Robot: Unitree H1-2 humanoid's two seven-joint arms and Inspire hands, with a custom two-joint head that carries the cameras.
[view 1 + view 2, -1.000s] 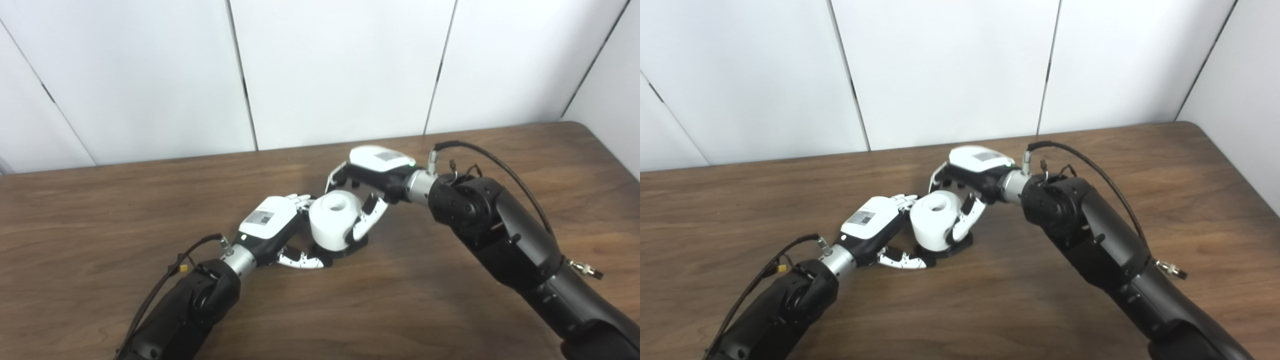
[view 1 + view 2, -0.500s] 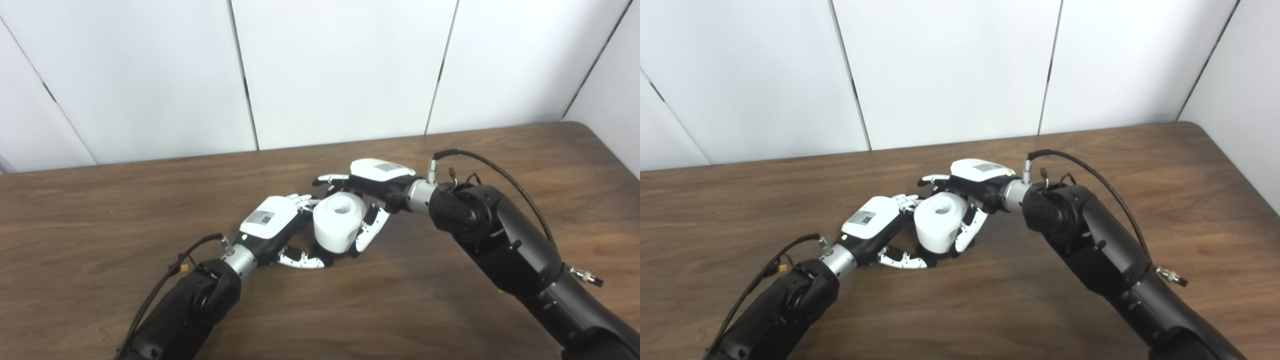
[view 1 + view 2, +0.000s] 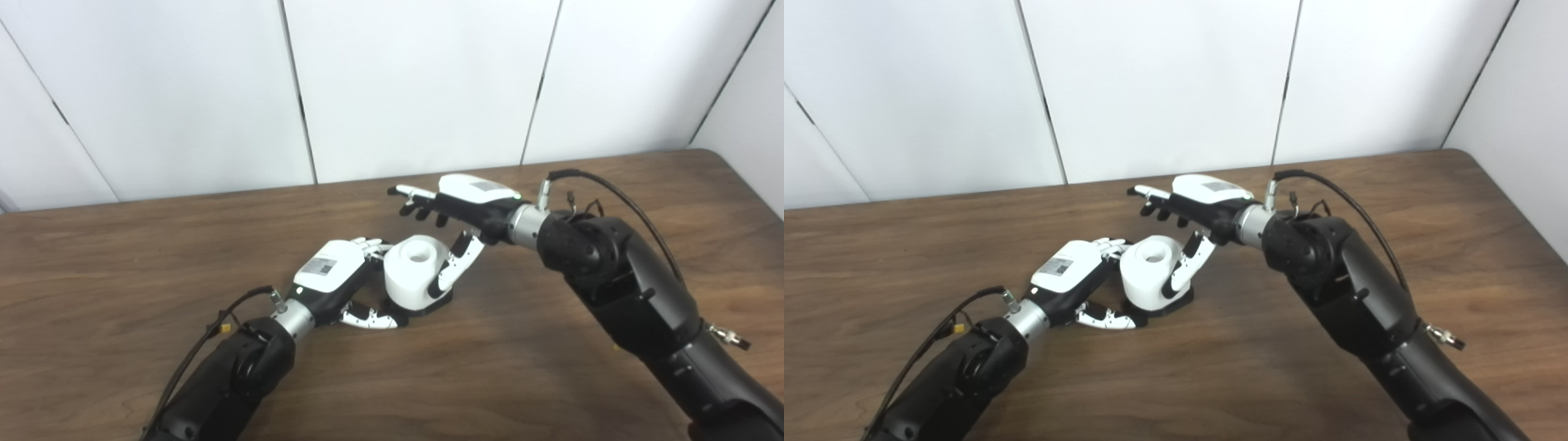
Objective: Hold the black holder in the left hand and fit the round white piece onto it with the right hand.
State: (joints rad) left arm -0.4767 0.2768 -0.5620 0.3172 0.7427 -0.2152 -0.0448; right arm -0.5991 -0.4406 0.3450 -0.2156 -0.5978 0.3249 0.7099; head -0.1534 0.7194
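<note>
- While the round white plastic cylinder (image 3: 415, 271), hollow at its top, sits upright on the flat black holder base (image 3: 442, 300), the fitting step looks done or close to it; how fully it is seated cannot be told.
- Both rest near the middle of the dark wooden table (image 3: 551, 380).
- Left hand (image 3: 343, 282): low against the left side of the white piece and the holder, thumb laid on the table in front. Fingers reaching to the assembly, as far as shows.
- Right hand (image 3: 456, 211): raised above and behind the piece, fingers spread and extended, gripping nothing. Its thumb (image 3: 453, 272) hangs down and touches, or nearly touches, the piece's right side.
- Judgement: release phase. Next move calls for clearing the thumb sideways and up without nudging the piece, left hand steadying the base.
</note>
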